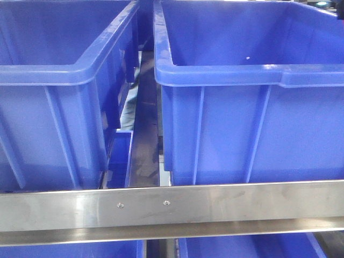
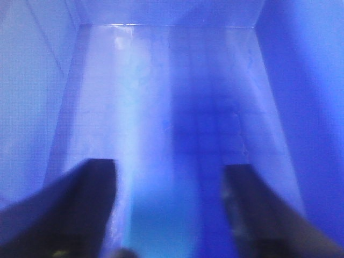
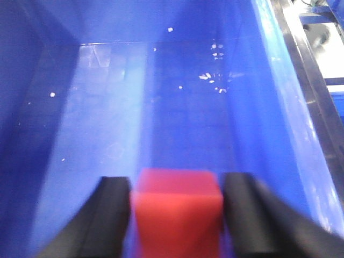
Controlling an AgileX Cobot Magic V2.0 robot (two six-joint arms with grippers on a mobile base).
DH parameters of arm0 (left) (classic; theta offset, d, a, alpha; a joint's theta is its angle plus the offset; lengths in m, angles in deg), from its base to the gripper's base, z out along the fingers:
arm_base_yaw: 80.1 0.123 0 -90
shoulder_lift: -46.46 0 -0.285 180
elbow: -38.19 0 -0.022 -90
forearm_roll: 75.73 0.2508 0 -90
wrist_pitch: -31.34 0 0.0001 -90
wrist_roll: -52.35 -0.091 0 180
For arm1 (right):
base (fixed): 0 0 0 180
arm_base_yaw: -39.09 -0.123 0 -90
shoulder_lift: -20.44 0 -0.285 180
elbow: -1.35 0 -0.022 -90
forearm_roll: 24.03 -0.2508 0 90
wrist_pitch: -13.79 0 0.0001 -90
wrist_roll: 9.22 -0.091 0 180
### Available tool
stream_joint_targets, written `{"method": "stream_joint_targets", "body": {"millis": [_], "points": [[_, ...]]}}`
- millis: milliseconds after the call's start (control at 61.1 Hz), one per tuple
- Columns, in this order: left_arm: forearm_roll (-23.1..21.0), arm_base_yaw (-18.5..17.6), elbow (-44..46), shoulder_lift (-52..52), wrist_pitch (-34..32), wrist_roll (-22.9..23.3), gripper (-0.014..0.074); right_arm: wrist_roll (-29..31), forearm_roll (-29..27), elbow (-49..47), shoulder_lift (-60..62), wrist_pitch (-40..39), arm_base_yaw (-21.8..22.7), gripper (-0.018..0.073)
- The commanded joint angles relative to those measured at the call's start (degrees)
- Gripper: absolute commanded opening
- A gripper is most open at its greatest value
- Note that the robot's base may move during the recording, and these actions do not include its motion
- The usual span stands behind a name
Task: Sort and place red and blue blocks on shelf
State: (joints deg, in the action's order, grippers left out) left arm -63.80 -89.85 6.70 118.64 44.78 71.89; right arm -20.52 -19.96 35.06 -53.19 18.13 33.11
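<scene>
So right up close, my right gripper (image 3: 176, 215) is clamped on the red block (image 3: 177, 212), fingers (image 3: 110, 215) tight against both its sides, hanging over the floor of a blue bin (image 3: 107, 107). My left gripper (image 2: 169, 209) is spread wide with the blue block between the fingers, inside another blue bin (image 2: 161, 97). Further out, the shelf rail (image 1: 172, 207) crosses in front. My worry: letting go from this height could make the red one bounce or tumble, and lifting out could clip the bin wall beside my right fingers.
</scene>
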Motion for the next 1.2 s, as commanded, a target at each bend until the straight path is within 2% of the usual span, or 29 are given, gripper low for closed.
{"method": "stream_joint_targets", "body": {"millis": [0, 295, 393, 491, 573, 622, 671, 737, 802, 1179], "points": [[-0.13, 0.12, 2.11, -1.00, -4.24, 0.53, 0.0521, 0.21, 0.68, -2.35, 1.19, -4.34, 0.06, 0.0566], [-0.13, 0.12, 2.11, -1.00, -3.39, 0.53, 0.0519, 0.21, 0.68, -2.35, 1.19, -4.34, 0.06, 0.0561], [-0.25, 0.12, 2.11, -1.00, -3.39, 0.53, 0.0479, 0.21, 0.68, -2.35, 1.19, -4.34, 0.06, 0.0560], [-1.76, 0.12, 2.11, -1.00, -3.22, 0.53, 0.0366, 0.21, 0.68, -2.35, 1.19, -4.34, 0.06, 0.0538], [-3.15, 0.12, 2.11, -1.00, -2.92, 0.53, 0.0206, 0.21, 0.68, -2.35, 1.19, -4.34, 0.06, 0.0428], [-4.10, 0.12, 2.11, -1.10, -2.76, 0.53, 0.0105, 0.21, 0.68, -2.35, 1.19, -4.34, 0.06, 0.0316], [-4.35, 0.12, 2.11, -1.10, -2.59, 0.53, 0.0142, 0.21, 0.68, -2.35, 1.19, -4.02, 0.06, 0.0186], [-4.35, 0.12, 2.11, -1.10, -1.97, 0.53, 0.0141, 0.21, 0.68, -2.35, 1.19, -3.91, 0.06, 0.0039], [-4.35, 0.12, 2.11, -1.10, -1.35, 0.53, 0.0127, 0.15, 0.54, -2.35, 1.19, -3.91, 0.06, 0.0074], [-4.13, 0.12, 2.11, -5.41, 2.68, 0.53, 0.0125, 0.15, 0.60, -2.26, 1.94, 0.53, 0.06, 0.0048]]}}
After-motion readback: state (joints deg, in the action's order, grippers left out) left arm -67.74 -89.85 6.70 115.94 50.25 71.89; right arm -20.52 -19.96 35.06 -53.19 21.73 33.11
